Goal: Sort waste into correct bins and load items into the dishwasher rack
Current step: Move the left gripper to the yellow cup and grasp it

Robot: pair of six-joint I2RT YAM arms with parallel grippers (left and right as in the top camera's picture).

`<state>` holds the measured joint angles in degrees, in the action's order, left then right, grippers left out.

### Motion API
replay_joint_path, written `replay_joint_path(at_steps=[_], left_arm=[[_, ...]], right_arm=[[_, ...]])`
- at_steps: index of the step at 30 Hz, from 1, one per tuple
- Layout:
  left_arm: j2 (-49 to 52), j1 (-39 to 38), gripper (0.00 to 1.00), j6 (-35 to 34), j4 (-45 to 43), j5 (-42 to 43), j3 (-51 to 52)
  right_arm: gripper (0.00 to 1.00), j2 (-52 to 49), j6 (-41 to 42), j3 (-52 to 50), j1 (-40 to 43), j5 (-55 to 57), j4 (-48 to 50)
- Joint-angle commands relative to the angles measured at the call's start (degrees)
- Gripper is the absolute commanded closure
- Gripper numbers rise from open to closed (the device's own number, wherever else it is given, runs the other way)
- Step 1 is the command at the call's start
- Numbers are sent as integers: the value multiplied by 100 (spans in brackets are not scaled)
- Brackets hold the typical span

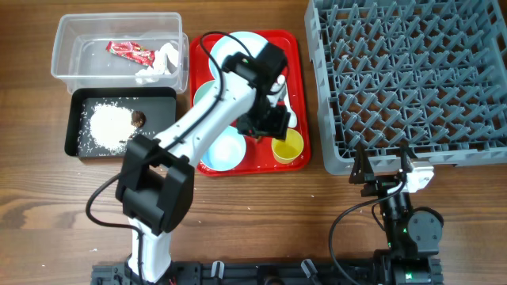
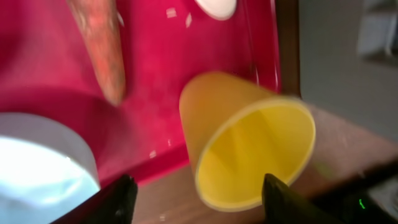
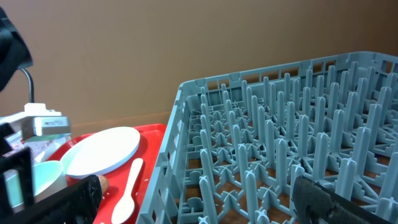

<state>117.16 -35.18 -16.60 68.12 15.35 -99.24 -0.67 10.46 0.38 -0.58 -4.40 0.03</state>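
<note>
The left wrist view shows the left pincer (image 2: 198,186) spread wide and empty. The yellow cup (image 2: 249,146) sits just ahead of its fingers at the red tray's (image 2: 211,62) corner, and the carrot (image 2: 99,43), unseen from overhead, lies nearby. The right pincer (image 1: 382,165) gapes empty beside the rack (image 1: 404,79). Its own camera shows the plate (image 3: 102,150) and spoon (image 3: 129,186).
</note>
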Motion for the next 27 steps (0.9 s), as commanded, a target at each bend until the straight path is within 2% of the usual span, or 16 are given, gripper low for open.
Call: replay_joint_path(at_steps=[1,17,20,23,27], left_arm=[[-2,-219,37,-708,-225,-809,79],[446,-463,57,-957,-326,-796,79],[470,-525,69,-960,-404,-796,79],[470,-518,96,-960,-505,-798,79],[461,-472,96,-960,-490,-713,74]], right_arm=[[0,39,44,-9,7,74,15],[0,39,44,-9,7,74,15],[0,39,46,-9,7,74,15],[0,39,44,-9,7,72,15],[0,39,44,-9,7,74,15]])
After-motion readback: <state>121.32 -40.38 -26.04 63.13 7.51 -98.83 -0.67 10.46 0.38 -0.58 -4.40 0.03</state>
